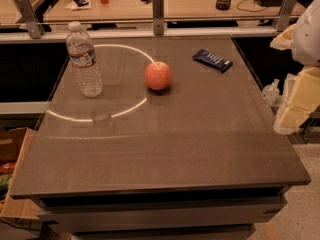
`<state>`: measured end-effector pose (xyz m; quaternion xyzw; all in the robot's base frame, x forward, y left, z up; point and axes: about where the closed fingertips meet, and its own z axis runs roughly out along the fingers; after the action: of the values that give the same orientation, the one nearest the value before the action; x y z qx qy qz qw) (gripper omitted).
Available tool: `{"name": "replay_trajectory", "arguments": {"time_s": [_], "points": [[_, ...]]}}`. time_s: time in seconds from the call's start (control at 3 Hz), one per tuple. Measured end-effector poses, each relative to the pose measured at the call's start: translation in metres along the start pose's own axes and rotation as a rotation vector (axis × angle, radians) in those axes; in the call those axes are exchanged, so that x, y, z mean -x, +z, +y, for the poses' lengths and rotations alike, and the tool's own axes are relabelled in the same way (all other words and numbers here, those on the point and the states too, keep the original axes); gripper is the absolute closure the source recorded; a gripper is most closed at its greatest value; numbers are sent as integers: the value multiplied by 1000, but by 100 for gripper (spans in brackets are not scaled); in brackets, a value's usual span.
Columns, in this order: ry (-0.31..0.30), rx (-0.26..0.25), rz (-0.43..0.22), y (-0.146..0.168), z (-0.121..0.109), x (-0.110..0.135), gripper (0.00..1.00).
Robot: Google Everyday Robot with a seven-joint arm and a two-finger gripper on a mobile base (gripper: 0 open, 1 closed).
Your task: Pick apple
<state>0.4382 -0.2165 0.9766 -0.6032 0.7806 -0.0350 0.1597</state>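
Observation:
The apple (158, 76) is round and red-orange with a paler blush. It sits on the brown table (165, 149), a little behind the middle, on the edge of a bright ring of reflected light. My arm and gripper (296, 104) show as white and pale yellow parts at the right edge of the view, beyond the table's right side. The gripper is well to the right of the apple, apart from it, with nothing visibly in it.
A clear water bottle (84, 60) stands upright left of the apple. A dark flat snack packet (212, 60) lies at the back right. A metal rail (158, 11) and a wooden desk with clutter lie behind. A cardboard box (12, 159) sits low at the left.

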Motion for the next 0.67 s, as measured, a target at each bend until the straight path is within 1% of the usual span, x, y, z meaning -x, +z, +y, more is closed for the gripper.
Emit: {"name": "replay_trajectory", "arguments": {"time_s": [0.33,0.67], "points": [[3,-9,0,-1,-1,1,0],[65,-61,-31,4,-14,2,0]]}}
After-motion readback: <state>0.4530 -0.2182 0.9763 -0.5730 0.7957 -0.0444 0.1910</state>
